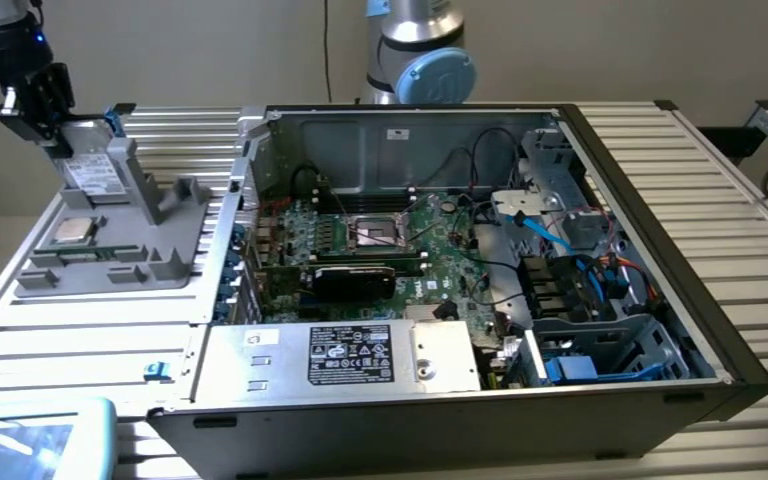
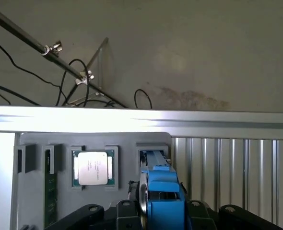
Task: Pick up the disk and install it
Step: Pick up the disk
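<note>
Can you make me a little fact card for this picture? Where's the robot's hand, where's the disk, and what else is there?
Gripper: at the top end of the disk, on the exterior view's left.
Disk: silver with a white label and blue bracket, leaning in the grey holder, not yet in the computer.
Also in holder: a small square processor chip.
Computer case: open, motherboard showing, on the exterior view's right of the holder.

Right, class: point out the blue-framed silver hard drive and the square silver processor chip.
Blue-framed silver hard drive (image 1: 91,177): exterior view, its white label.
Square silver processor chip (image 2: 92,167): wrist view, lid centre.
</note>
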Robot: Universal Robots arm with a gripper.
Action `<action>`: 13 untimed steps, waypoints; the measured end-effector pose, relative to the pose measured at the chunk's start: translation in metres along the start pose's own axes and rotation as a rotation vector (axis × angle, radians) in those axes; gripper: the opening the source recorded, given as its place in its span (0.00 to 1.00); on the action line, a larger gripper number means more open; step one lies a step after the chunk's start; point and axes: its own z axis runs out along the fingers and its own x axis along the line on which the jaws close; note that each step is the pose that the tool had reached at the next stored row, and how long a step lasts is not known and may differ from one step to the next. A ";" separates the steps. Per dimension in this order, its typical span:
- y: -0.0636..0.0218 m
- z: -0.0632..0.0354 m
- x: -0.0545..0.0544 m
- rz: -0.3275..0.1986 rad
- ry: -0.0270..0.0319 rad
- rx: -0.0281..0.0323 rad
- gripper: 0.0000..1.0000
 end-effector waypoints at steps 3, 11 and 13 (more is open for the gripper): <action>0.0005 -0.0034 0.000 0.000 0.0001 0.0015 0.37; 0.0016 -0.0200 0.000 0.000 0.0015 0.0167 0.37; 0.0020 -0.0284 0.000 0.000 0.0018 0.0169 0.37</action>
